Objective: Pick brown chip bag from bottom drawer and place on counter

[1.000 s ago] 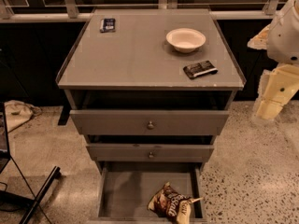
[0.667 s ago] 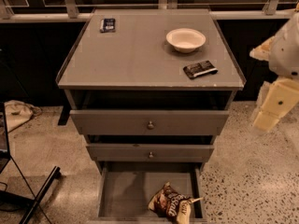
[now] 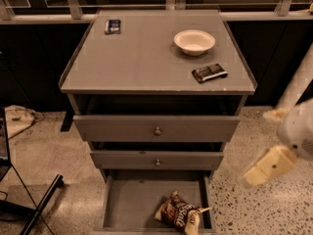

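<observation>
The brown chip bag (image 3: 178,213) lies crumpled in the front right corner of the open bottom drawer (image 3: 132,199), its cream end toward the front. The counter (image 3: 142,58) is the grey top of the cabinet above. My gripper (image 3: 270,166) is a blurred cream shape at the right edge of the view. It is over the floor to the right of the cabinet, about level with the middle drawer, well apart from the bag.
A white bowl (image 3: 194,41) and a flat black packet (image 3: 209,73) sit on the counter's right half, another black packet (image 3: 112,26) at its back left. Two knobbed drawers (image 3: 156,129) stand slightly open above. A black stand leg (image 3: 41,204) lies on the floor at left.
My arm has dropped from beside the counter top to beside the lower drawers at the right. The bag and the counter items have not moved.
</observation>
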`<move>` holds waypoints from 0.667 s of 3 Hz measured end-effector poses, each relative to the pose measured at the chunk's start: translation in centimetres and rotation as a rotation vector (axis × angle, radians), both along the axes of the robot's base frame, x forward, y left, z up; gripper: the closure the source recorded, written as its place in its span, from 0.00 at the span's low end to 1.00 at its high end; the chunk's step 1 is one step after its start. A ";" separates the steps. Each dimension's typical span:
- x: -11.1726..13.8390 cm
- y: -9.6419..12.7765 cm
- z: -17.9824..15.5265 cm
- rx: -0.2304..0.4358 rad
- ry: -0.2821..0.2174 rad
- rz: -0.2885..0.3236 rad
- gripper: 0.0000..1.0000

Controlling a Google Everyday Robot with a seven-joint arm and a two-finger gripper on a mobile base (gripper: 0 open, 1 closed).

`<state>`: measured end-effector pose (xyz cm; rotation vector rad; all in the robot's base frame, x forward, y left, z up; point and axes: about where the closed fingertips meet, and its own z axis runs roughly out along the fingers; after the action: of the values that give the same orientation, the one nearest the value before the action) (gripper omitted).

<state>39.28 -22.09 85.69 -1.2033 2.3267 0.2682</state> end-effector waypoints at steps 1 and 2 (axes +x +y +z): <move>-1.2 0.5 -7.0 0.128 0.052 -0.121 0.00; -1.2 0.4 -7.9 0.130 0.045 -0.144 0.00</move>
<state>38.05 -21.73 77.82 -0.9726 2.3806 0.3926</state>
